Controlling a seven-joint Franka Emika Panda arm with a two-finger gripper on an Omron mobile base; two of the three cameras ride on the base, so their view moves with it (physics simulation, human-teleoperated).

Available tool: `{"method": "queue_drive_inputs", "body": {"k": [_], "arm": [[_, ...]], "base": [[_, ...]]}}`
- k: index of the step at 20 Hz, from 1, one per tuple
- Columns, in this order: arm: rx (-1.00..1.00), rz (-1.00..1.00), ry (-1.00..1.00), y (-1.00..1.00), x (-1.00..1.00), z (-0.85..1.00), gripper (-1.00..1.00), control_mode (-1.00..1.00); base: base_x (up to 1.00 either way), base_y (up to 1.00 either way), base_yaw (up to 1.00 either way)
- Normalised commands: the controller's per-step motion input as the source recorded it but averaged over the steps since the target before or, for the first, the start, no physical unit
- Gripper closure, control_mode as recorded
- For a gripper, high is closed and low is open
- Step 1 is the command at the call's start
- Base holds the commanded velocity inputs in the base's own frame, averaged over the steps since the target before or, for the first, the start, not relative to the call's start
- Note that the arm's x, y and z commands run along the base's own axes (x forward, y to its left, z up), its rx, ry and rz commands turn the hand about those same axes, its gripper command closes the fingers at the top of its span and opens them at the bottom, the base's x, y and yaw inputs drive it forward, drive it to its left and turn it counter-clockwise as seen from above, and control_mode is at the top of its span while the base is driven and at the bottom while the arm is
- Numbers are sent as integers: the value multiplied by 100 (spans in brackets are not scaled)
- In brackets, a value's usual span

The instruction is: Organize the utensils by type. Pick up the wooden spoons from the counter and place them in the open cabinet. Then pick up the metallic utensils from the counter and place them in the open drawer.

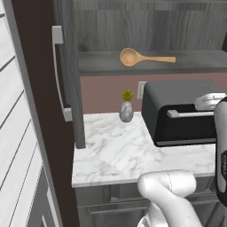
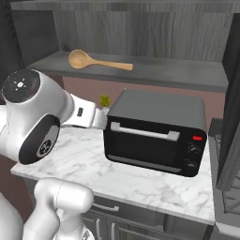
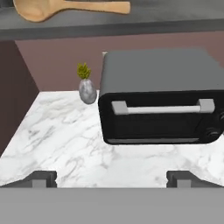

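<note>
From the left base view, the large wooden spoon lies on the cabinet shelf, well above the hand, with the marble counter below. From the right base view, the same spoon rests up there over the black toaster oven, the arm reaching in front. In the hand view, the gripper hangs wide apart and empty over bare counter, the oven and a small vase ahead; I judge one spoon stowed, and the next move calls for finding the smaller wooden spoon.
</note>
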Motion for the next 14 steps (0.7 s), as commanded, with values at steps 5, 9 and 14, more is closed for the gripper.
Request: {"method": "queue_drive_inputs", "body": {"k": [5,9,14], "arm": [[-1,-28,0,15,-18,-78,-100,-100],[7,-6,1,5,-4,-16,-100,-100],[1,0,0,0,-18,-8,-100,100]], "base": [[0,0,0],[0,0,0],[-34,-12,0]]}}
